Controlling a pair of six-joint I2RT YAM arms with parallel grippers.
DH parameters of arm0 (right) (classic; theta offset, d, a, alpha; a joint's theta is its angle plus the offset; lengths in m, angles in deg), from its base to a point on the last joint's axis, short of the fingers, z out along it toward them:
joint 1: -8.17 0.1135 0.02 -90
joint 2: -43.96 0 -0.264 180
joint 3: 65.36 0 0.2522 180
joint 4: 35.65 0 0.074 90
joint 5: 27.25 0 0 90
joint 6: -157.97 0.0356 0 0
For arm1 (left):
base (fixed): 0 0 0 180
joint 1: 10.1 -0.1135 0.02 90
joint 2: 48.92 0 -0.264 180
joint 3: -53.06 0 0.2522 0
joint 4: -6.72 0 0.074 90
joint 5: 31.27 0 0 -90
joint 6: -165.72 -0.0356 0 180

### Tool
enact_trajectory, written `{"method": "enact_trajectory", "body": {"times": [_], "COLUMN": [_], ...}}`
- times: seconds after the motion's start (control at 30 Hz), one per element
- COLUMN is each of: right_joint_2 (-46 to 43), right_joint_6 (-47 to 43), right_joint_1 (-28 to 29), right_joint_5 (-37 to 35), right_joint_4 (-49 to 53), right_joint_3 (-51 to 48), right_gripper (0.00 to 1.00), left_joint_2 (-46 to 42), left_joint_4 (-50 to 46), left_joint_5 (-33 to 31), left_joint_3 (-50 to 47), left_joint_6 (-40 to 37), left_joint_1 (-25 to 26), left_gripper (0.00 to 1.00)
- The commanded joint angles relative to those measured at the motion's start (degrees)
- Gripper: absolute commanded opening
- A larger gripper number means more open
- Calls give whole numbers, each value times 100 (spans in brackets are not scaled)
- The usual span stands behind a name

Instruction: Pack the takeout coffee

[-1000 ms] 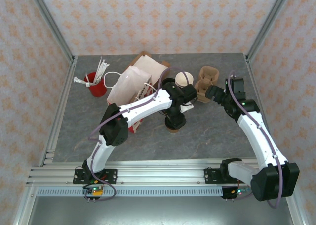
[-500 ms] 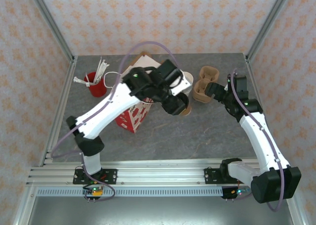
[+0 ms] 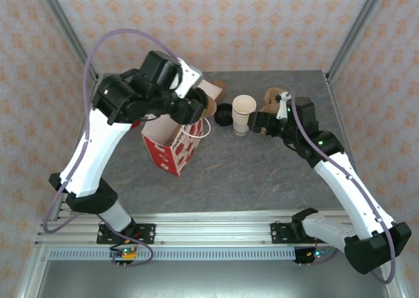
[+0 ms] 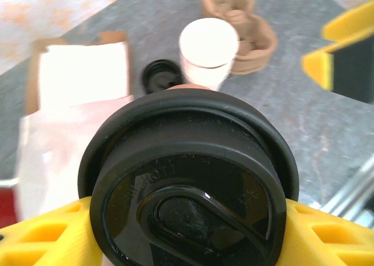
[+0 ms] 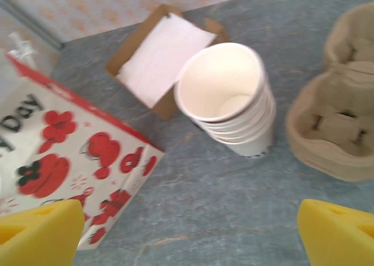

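The takeout coffee point(image 4: 187, 184), a tan cup under a round black lid, sits between the yellow fingers point(image 4: 41, 237) of my left gripper point(image 4: 187, 234), which is shut on it. In the top view my left gripper point(image 3: 196, 105) holds the coffee point(image 3: 211, 105) in the air over the open top of the red-and-white paper bag point(image 3: 171, 150). My right gripper point(image 3: 256, 122) is open and holds nothing. It hovers well above the table, just right of the stack of white cups point(image 3: 244, 113). In the right wrist view its fingertips point(image 5: 41, 231) stand wide apart, nothing in my right gripper point(image 5: 190, 234).
A stack of black lids point(image 3: 224, 113) lies left of the white cups point(image 5: 225, 96). Brown pulp cup carriers point(image 3: 272, 100) stand at the back right. A cardboard box of napkins point(image 5: 163, 55) sits behind the bag point(image 5: 64, 143). Metal frame posts border the table.
My left arm has lifted the coffee from the table's middle and swung it up and left over the bag. My right gripper has moved left toward the white cups.
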State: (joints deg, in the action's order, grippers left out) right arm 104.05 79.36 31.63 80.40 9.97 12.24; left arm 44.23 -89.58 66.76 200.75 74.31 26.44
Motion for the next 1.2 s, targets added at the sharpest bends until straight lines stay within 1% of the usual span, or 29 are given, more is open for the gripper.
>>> {"method": "enact_trajectory", "body": {"times": [0.0,0.1,0.2,0.33,0.43,0.57,0.67,0.83,1.03,1.17], "right_joint_2": [172,393,582,744,743,888,916,981,986,1012], "right_joint_6": [-200,-282,-305,-382,-419,-485,-565,-613,-622,-604], "right_joint_1": [346,623,758,817,836,859,887,900,899,899], "right_joint_5": [8,-83,-87,-38,27,332,502,458,371,352], "right_joint_4": [-266,-311,-351,-338,-363,-492,-565,-602,-619,-619], "right_joint_3": [278,374,435,493,490,396,323,279,244,209], "right_gripper": [94,94,94,94,94,94,94,94,94,94], "left_joint_2": [-274,-444,-596,-734,-723,-585,-454,-179,74,225], "left_joint_4": [-543,-614,-610,-598,-614,-649,-683,-757,-811,-833], "left_joint_5": [-495,-657,-635,-639,-577,-398,-206,28,67,-52], "left_joint_3": [-19,-362,-821,-1449,-1727,-2061,-2169,-2083,-2077,-2134], "left_joint_6": [131,201,269,323,289,263,207,229,286,299], "left_joint_1": [-399,-732,-936,-965,-998,-1125,-1240,-1296,-1290,-1298], "left_gripper": [53,53,53,53,53,53,53,51,50,50]}}
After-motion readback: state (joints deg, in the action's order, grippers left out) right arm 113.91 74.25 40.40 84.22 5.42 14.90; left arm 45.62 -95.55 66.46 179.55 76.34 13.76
